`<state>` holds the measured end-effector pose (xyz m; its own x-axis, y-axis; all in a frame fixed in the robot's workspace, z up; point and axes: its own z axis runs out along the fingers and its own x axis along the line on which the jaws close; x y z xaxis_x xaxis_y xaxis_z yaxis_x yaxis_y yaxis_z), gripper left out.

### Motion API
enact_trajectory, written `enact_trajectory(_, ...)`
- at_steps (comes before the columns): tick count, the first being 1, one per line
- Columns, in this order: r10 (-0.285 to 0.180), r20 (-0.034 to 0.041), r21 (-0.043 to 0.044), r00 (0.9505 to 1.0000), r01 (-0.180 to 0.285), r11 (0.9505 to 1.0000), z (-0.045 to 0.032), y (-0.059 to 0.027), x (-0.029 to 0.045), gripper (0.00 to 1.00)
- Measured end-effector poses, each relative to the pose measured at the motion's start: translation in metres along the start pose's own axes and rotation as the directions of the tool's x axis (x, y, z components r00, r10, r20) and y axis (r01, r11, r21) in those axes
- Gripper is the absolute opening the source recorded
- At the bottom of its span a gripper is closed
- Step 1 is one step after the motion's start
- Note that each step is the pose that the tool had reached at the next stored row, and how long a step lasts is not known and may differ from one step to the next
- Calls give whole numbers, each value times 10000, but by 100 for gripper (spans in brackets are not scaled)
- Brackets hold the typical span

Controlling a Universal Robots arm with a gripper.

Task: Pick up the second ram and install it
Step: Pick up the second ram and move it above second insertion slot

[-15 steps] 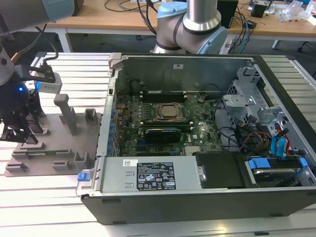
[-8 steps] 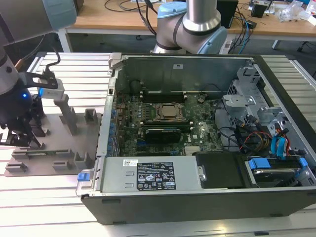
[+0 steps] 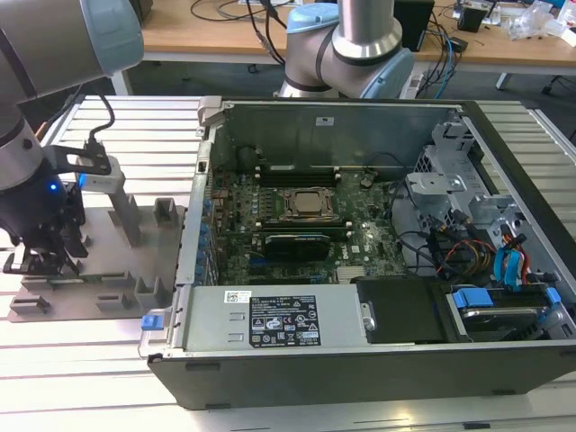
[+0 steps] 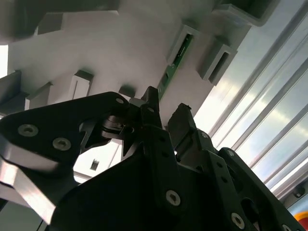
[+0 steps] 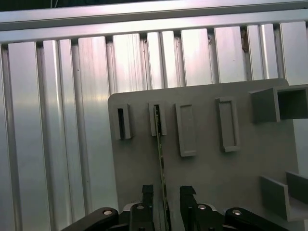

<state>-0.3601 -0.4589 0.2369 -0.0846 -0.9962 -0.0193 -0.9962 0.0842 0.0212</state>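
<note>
Gripper (image 5: 166, 191) jaws stand apart either side of the second ram (image 5: 160, 144), not closed on it. That green stick stands on edge in a slot of the grey holder plate (image 5: 207, 173), probably so that both flat faces are free to be pinched. The open computer case (image 3: 405, 364) lies well apart, toward the exterior view's right.

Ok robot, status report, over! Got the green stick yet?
Gripper open, one finger on each side of the second ram. Ram on edge, its end seated in a grey holder slot, not yet gripped. Nothing between fingers and ram.
</note>
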Motion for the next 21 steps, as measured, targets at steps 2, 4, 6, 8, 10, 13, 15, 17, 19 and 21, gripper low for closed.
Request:
enact_trajectory(2,0,0,0,10000,0,10000,28,-1,1,36)
enact_trajectory(4,-1,0,0,10000,1,10000,48,-1,1,36)
enact_trajectory(6,-15,0,0,10000,15,10000,83,13,3,36)
enact_trajectory(8,-222,-2,-2,9998,222,9998,126,38,6,36)
enact_trajectory(10,-591,-12,-12,9982,591,9982,167,46,9,36)
enact_trajectory(13,-405,-8,-8,9992,405,9992,282,70,15,36)
enact_trajectory(15,-240,-6,-7,9997,240,9997,332,73,16,36)
enact_trajectory(17,-239,-5,-5,9997,239,9997,334,72,16,36)
enact_trajectory(19,-239,-5,-5,9997,239,9997,335,72,16,35)
enact_trajectory(21,-239,-5,-5,9997,239,9997,335,72,15,13)
